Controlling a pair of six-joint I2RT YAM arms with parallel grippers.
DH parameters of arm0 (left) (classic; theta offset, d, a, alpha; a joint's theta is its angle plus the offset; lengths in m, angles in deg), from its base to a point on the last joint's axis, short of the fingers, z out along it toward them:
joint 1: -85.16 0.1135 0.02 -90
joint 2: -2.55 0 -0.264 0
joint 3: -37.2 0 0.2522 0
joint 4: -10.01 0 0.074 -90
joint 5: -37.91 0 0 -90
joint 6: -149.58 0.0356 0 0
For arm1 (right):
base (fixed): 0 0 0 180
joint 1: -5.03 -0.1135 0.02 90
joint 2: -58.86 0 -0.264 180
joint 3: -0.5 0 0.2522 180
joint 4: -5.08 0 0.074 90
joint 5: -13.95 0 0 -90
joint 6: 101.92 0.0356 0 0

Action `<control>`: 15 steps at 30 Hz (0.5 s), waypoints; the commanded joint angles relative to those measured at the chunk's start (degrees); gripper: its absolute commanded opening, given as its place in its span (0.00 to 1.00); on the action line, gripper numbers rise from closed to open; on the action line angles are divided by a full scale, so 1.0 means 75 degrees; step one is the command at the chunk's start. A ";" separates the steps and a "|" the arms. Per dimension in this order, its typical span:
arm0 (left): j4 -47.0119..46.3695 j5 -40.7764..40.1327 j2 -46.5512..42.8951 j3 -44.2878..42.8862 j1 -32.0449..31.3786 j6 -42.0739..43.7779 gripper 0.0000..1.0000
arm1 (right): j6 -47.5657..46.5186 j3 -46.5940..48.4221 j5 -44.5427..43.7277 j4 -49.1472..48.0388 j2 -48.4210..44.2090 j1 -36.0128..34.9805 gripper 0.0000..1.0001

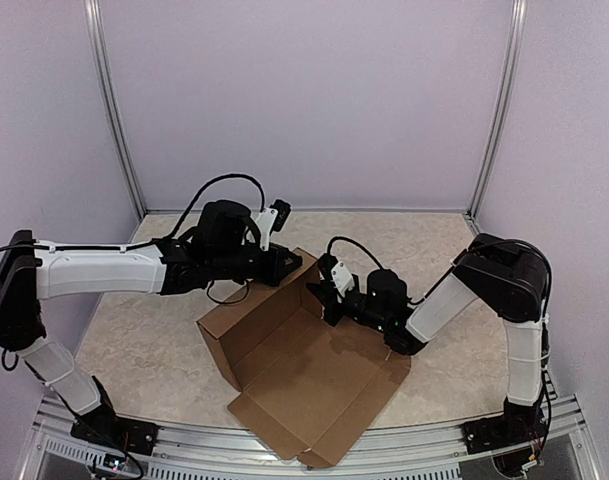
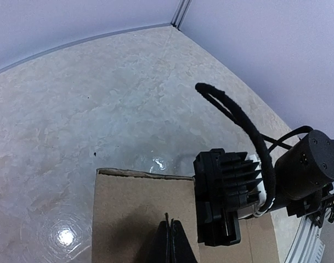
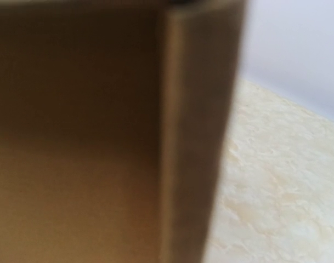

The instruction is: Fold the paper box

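Paper box [image 1: 314, 375]; left gripper [image 1: 294, 262], right gripper [image 1: 322, 295] closed

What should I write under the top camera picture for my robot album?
Left gripper and right gripper, both shut, meet at the raised far corner of a half-folded brown cardboard box.

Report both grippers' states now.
Left gripper: shut at the paper box's far corner; grip unclear.
Right gripper: shut against the box wall; grip unclear.

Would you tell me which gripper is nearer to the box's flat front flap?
Right. The right gripper is inside the paper box's far corner, beyond the front flap; the left gripper is farther back, at that corner's rim.
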 commanded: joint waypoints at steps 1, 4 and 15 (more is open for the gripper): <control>-0.0140 0.0191 0.0318 -0.0360 0.0041 -0.0067 0.00 | -0.0027 -0.0215 0.0051 0.0037 0.0293 -0.0004 0.00; -0.0130 0.0184 0.0484 -0.0373 0.0046 -0.0106 0.00 | 0.0004 -0.0221 -0.0046 -0.0026 0.0272 -0.0005 0.04; -0.0156 0.0241 0.0576 -0.0295 0.0035 -0.0195 0.00 | 0.0074 0.0186 -0.0352 -0.0221 0.0369 -0.0005 0.27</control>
